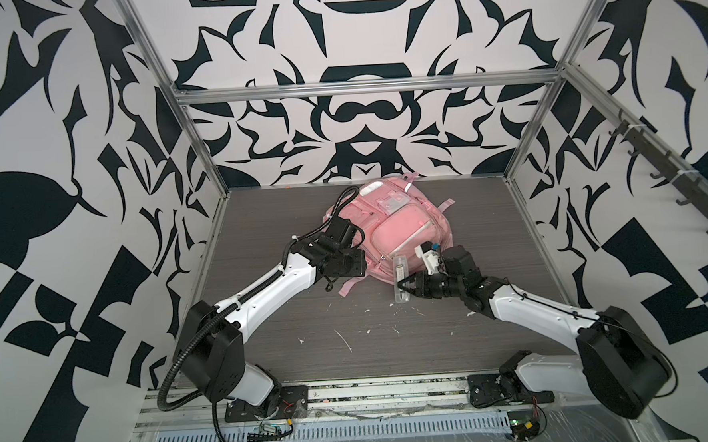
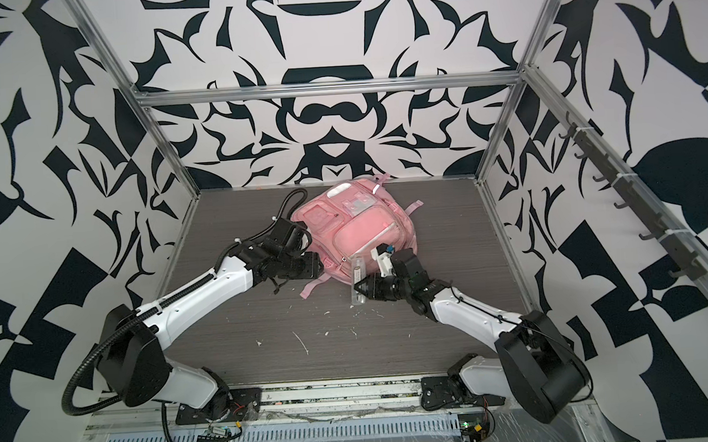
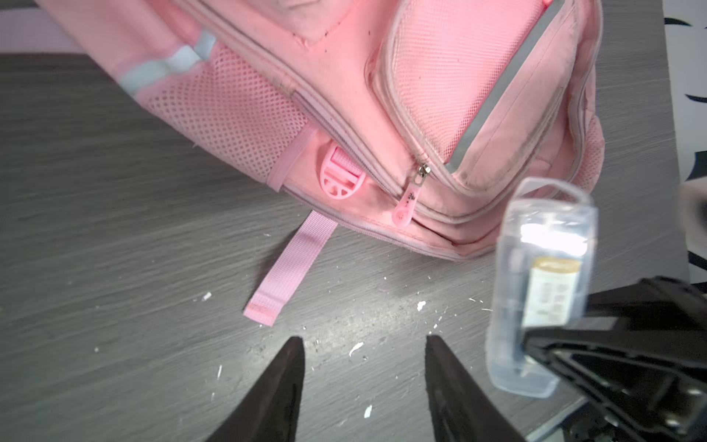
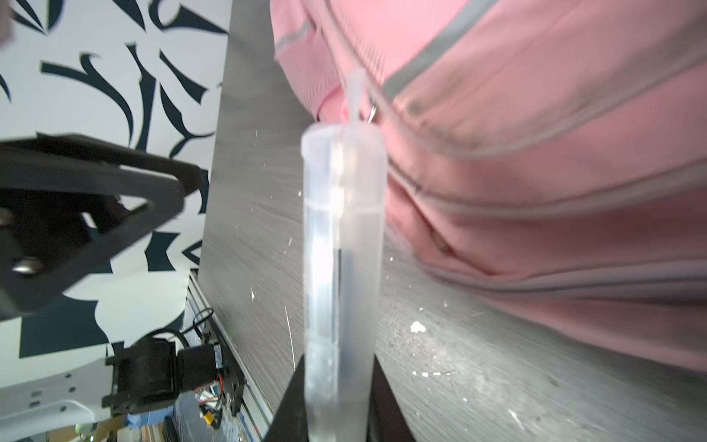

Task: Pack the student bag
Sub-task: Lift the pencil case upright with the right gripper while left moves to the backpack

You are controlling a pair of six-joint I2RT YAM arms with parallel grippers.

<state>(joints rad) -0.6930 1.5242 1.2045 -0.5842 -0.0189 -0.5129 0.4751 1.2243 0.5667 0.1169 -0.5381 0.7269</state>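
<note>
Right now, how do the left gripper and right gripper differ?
The left gripper is open and empty; the right gripper is shut on a clear plastic case. The left gripper aims at the table beside a loose pink strap; the right gripper aims its case at the pink backpack. Both have black fingers and sit by the backpack's near edge.

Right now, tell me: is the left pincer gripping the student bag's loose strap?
No: in the left wrist view the left pincer stands open and empty over the table, short of the student bag's loose strap.
</note>
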